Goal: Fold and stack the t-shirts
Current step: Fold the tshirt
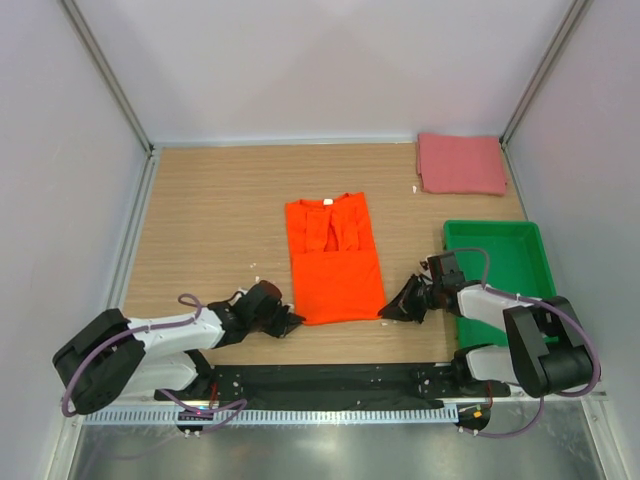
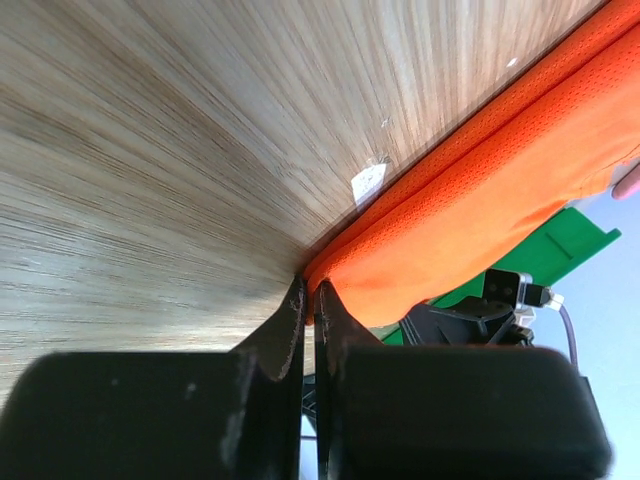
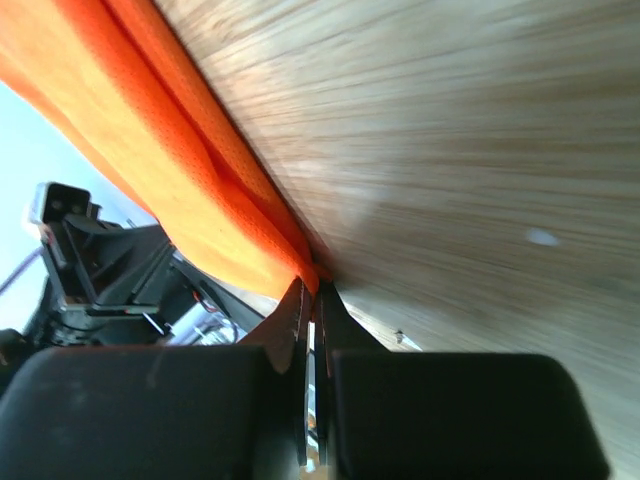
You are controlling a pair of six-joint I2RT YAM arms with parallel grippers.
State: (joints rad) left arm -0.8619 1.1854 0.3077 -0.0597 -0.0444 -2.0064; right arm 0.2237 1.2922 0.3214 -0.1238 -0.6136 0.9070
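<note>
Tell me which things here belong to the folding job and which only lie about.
Job: orange t-shirt; left tool and right tool, each pinching a near corner of the orange one.
Lying about: green tray; folded pink-red cloth.

wood-grain tabletop [image 1: 210, 210], plain white walls [image 1: 330, 60], metal corner posts [image 1: 108, 75], even light

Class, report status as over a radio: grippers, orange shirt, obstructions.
Left gripper and right gripper shut on near corners of bright orange cloth t-shirt. Shirt flat, sleeves folded in. Nothing in the way.
</note>
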